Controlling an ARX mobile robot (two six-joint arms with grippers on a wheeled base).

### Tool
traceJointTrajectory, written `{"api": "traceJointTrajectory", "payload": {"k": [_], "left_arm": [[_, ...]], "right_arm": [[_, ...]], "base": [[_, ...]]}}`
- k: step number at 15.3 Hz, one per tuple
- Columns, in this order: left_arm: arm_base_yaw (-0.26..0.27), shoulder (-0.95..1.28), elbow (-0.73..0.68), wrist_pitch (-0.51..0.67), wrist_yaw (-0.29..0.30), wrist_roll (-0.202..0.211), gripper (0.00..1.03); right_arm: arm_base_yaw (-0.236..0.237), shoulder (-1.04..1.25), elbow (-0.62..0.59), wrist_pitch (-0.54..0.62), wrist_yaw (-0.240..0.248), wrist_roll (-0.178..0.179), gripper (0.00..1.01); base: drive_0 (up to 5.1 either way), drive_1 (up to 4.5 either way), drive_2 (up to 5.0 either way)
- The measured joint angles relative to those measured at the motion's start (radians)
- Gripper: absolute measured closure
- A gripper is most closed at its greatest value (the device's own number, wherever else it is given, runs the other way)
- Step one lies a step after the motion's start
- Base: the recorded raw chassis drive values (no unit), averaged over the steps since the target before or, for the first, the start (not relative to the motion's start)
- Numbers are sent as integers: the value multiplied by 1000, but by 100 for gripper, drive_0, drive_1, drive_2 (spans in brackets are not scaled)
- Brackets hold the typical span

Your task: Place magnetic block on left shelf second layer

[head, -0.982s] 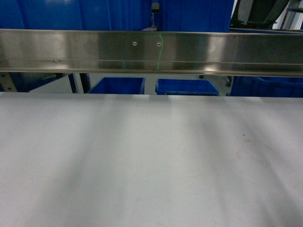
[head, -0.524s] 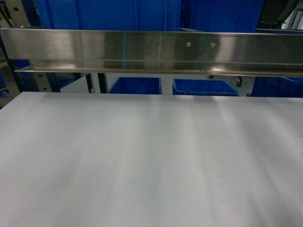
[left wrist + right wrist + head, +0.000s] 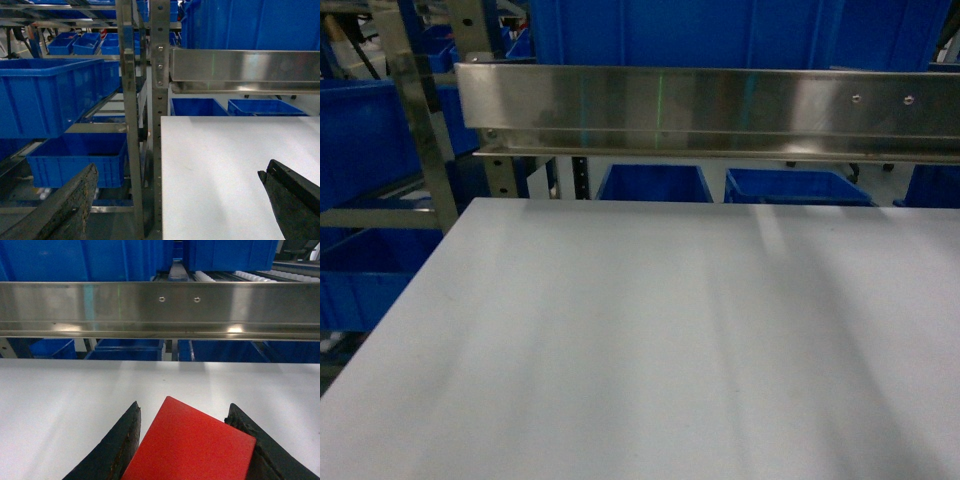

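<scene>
Pickup looks done: our right gripper (image 3: 182, 445) pinches the magnetic block (image 3: 192, 442), our left gripper (image 3: 175, 200) hangs spread and empty; the left shelf (image 3: 135, 125) still awaits it.

Plain red block (image 3: 190, 445), no markings, sits between the black fingers (image 3: 117, 447) of the right gripper (image 3: 187, 450). Left gripper (image 3: 175, 200) shows dark, scuffed, greyish-black fingers (image 3: 65, 205). White table (image 3: 650, 330), streaked with soft grey shadow bands. Shiny silver rail (image 3: 710, 110) carries a faint green glint. Bright blue bins (image 3: 47, 95) on a silver-grey shelf frame (image 3: 159, 75).
</scene>
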Motion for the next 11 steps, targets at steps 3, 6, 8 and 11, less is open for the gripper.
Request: {"api": "traceJointTrajectory", "payload": {"k": [3, 6, 8, 11], "left_arm": [[0, 0, 0, 0, 0, 0, 5], [0, 0, 0, 0, 0, 0, 5], [0, 0, 0, -1, 0, 0, 5], [0, 0, 0, -2, 0, 0, 5]], "right_arm": [[0, 0, 0, -3, 0, 0, 56], [0, 0, 0, -3, 0, 0, 56], [2, 0, 0, -4, -2, 0, 56], [0, 0, 0, 0, -1, 0, 56]], "base": [[-484, 88, 363], [-484, 88, 363], [-495, 241, 241], [-495, 241, 241]]}}
